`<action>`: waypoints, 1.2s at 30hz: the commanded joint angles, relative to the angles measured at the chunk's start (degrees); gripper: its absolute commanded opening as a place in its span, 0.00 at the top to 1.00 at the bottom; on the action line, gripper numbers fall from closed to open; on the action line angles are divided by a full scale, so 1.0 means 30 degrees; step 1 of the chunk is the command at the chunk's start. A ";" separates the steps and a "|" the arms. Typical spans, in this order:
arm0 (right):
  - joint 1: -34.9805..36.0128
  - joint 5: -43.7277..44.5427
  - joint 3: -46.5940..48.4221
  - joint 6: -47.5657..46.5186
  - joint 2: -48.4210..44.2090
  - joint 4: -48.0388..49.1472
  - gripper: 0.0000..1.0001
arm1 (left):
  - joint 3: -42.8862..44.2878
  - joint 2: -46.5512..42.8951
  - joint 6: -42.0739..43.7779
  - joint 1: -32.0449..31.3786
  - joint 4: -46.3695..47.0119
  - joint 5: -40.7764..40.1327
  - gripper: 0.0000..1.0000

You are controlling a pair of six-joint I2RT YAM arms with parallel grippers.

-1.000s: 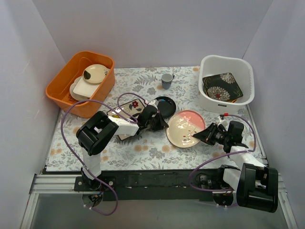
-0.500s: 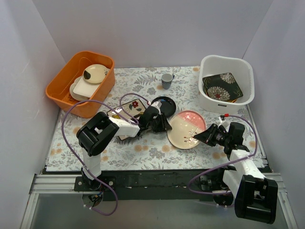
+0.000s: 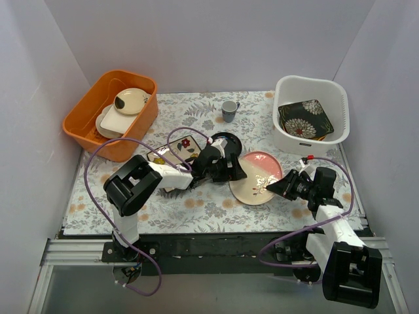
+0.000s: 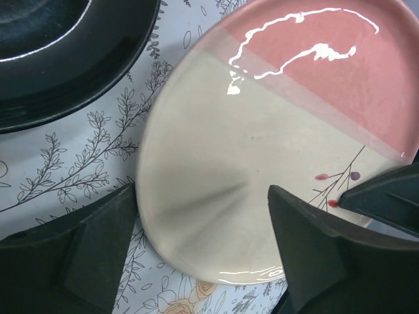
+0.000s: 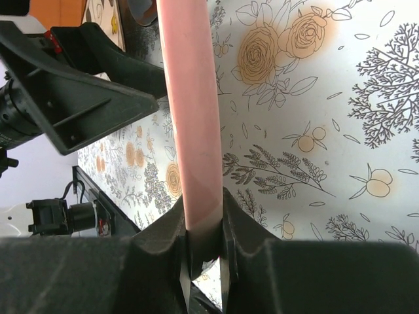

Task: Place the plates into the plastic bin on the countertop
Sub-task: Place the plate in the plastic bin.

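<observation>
A pink and cream plate [image 3: 254, 175] lies at the middle of the countertop [image 3: 209, 209]. My right gripper [image 3: 276, 188] is shut on its near right rim [image 5: 190, 98], with the jaws [image 5: 204, 261] pinching the edge. My left gripper [image 3: 234, 171] is open, with its fingers either side of the plate's left edge [image 4: 196, 196] and not gripping it. A small black plate [image 3: 226, 141] sits just behind it and shows again [image 4: 59, 59] in the left wrist view. A cream square plate with flowers [image 3: 178, 149] lies partly under the left arm. The white plastic bin [image 3: 288, 88] holds a black square plate with white flowers [image 3: 305, 119].
An orange tub [image 3: 82, 121] at the back left holds cream dishes [image 3: 131, 100]. A small grey-blue cup [image 3: 229, 110] stands at the back middle. Purple cables loop over the left arm. Walls close in both sides and the back.
My left gripper has gone from shut to open and slid right, over the pink plate's left edge. The right gripper has kept its hold on the plate's rim.
</observation>
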 commanded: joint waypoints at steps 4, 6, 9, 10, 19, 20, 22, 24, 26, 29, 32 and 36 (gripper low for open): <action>0.0137 -0.0741 0.1724 -0.0895 0.0664 0.0652 0.99 | -0.1170 -0.0750 0.0537 -0.0102 -0.3163 -0.1191 0.02; 0.0137 -0.0918 0.1842 -0.0954 0.0985 0.0681 0.99 | -0.1403 -0.0985 0.0392 -0.0102 -0.3251 -0.1369 0.02; 0.0137 -0.1094 0.2047 -0.1013 0.1279 0.0856 0.99 | -0.1609 -0.1454 0.0333 -0.0102 -0.3659 -0.1778 0.02; 0.0137 -0.1152 0.2105 -0.0984 0.1367 0.0886 0.99 | -0.1726 -0.1571 0.0303 -0.0102 -0.3778 -0.1896 0.02; 0.0137 -0.1006 0.2838 -0.1423 0.1486 0.0535 0.99 | -0.2313 -0.3446 0.0098 -0.0102 -0.4657 -0.2893 0.02; 0.0137 -0.1035 0.2867 -0.1423 0.1486 0.0506 0.99 | -0.2284 -0.3535 0.0127 -0.0102 -0.4745 -0.2922 0.02; 0.0166 -0.1065 0.2897 -0.1423 0.1369 0.0477 0.99 | -0.2226 -0.3826 0.0098 -0.0102 -0.4892 -0.2835 0.02; 0.0137 -0.1124 0.2781 -0.1336 0.1223 0.0418 0.99 | -0.2079 -0.3945 0.0215 -0.0102 -0.4921 -0.2747 0.02; 0.0137 -0.1124 0.2692 -0.1277 0.1047 0.0359 0.99 | -0.1904 -0.3975 0.0302 -0.0102 -0.5038 -0.2659 0.02; 0.0137 -0.1124 0.2487 -0.1189 0.0666 0.0184 0.99 | -0.1698 -0.3859 0.0449 -0.0102 -0.5038 -0.2542 0.02; 0.0137 -0.0862 0.2458 -0.1247 -0.0006 -0.0343 0.99 | -0.1435 -0.3596 0.0653 -0.0102 -0.4922 -0.2280 0.02; 0.0137 -0.0392 0.2516 -0.1189 -0.0943 -0.0696 0.99 | -0.1054 -0.3360 0.0917 -0.0102 -0.4659 -0.1810 0.02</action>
